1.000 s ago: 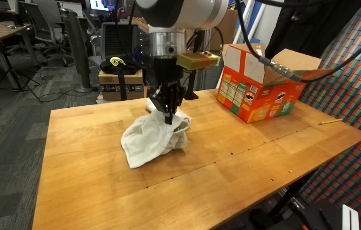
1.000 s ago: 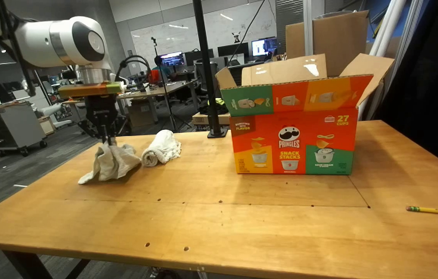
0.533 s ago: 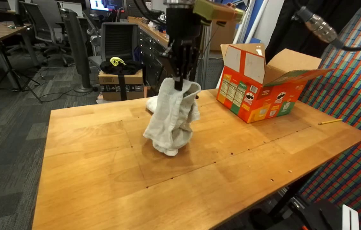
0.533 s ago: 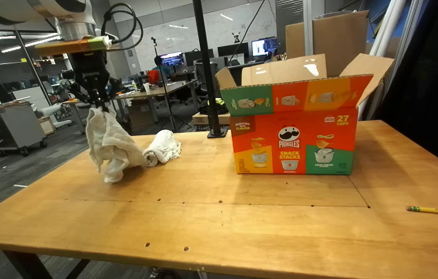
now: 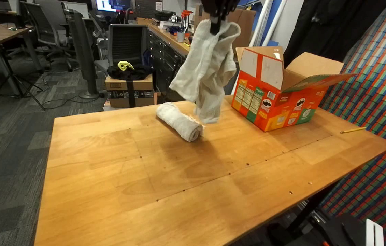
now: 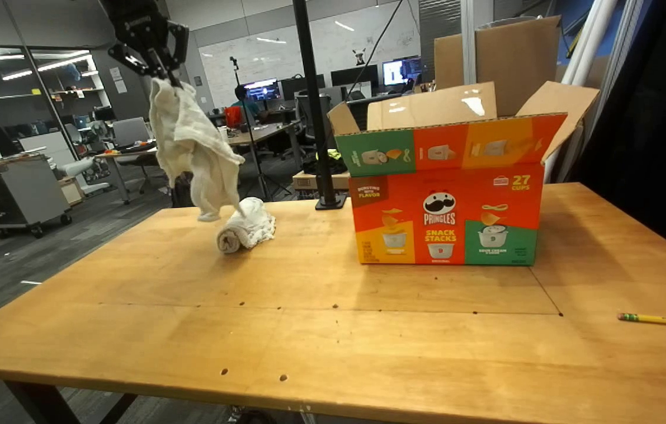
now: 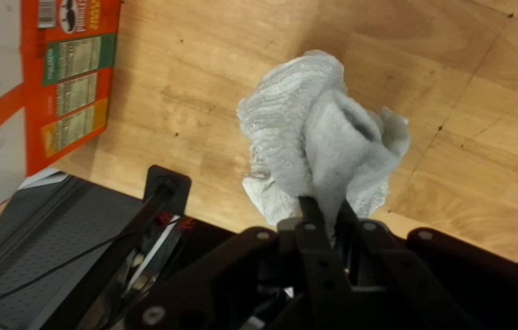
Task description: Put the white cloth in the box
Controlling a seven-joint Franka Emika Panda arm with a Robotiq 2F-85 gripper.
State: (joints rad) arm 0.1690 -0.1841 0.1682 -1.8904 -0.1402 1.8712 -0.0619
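One white cloth [image 5: 210, 65] hangs pinched in gripper [image 7: 326, 207], pickup seemingly done; drop into Pringles box [image 6: 444, 235], well apart from gripper, remains.

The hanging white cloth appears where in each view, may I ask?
In an exterior view: hanging white cloth, upper centre.
In an exterior view: the cloth, upper left.
In the wrist view: the cloth, right of centre.
Shared landmark: the Pringles box, right of the cloth in both exterior views, left in the wrist view.
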